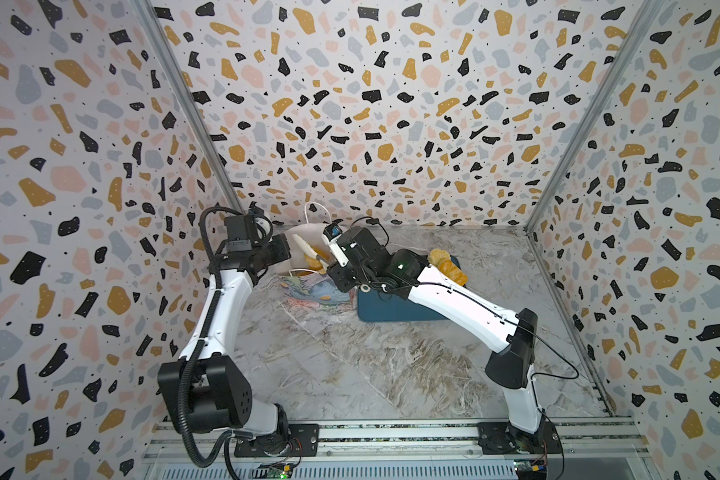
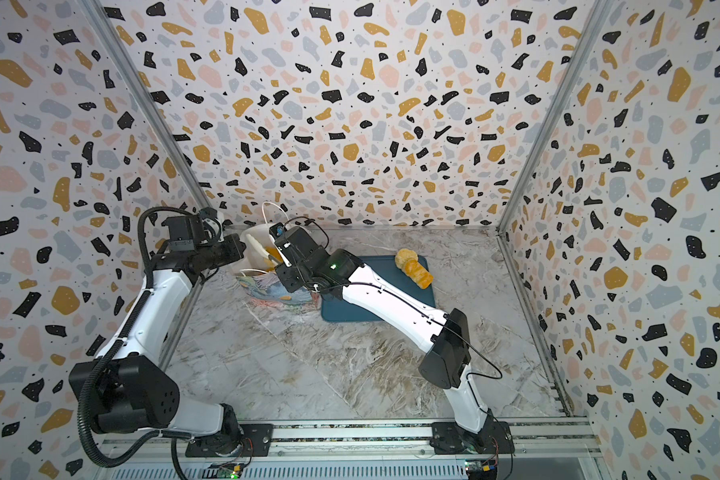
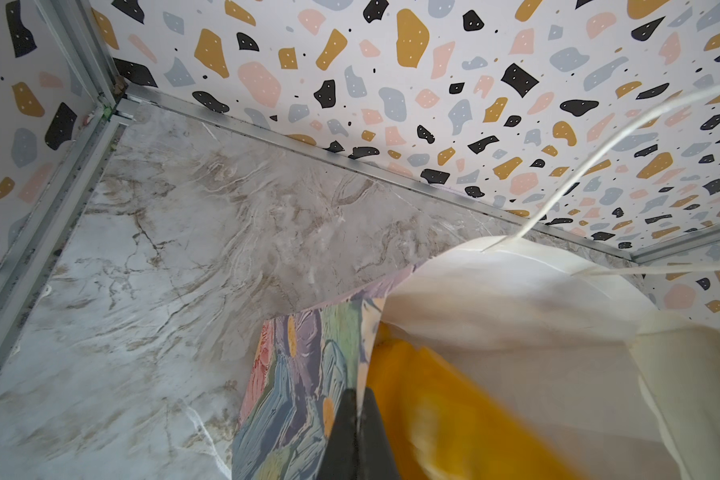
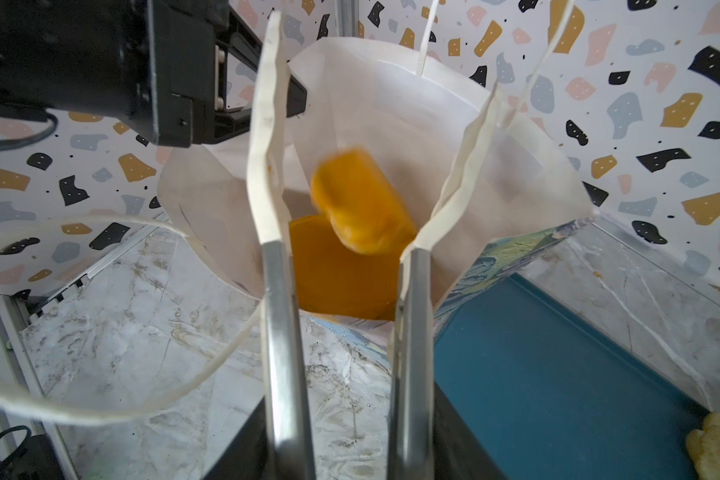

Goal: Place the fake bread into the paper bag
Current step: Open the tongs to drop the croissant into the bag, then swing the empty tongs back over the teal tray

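Note:
The paper bag (image 1: 308, 291) (image 2: 267, 291) stands at the back, floral outside, white inside. My left gripper (image 3: 360, 432) is shut on its side wall and holds the mouth wide. Over the mouth my right gripper (image 4: 381, 83) (image 1: 336, 267) is open, with nothing between its fingers. Just past them an orange fake bread roll (image 4: 360, 203) is blurred in mid-air inside the bag, above another orange piece (image 4: 333, 274) at the bottom. In both top views a pale bumpy bun (image 1: 437, 256) (image 2: 404, 257) and a striped roll (image 1: 454, 270) (image 2: 420, 274) lie outside the bag.
The bun and roll rest at the far right corner of a flat dark-blue tray (image 1: 391, 311) (image 2: 371, 311) right of the bag. My right forearm crosses above the tray. The back wall stands close behind the bag. A white cord handle (image 4: 100, 399) loops toward the front.

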`<action>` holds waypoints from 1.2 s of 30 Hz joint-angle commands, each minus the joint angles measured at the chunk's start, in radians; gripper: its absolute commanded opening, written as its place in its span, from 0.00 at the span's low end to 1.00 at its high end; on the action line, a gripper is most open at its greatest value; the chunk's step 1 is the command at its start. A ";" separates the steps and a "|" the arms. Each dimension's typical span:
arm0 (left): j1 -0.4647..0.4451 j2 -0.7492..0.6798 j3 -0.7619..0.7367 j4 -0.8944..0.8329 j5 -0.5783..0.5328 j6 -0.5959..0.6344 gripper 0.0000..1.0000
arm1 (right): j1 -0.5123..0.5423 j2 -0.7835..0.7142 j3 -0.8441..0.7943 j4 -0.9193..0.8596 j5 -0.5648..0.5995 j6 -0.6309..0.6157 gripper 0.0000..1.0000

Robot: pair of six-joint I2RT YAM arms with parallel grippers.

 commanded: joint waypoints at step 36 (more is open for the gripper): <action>-0.004 -0.029 -0.011 0.023 0.015 -0.004 0.00 | -0.015 -0.478 -0.345 0.015 0.251 -0.054 0.59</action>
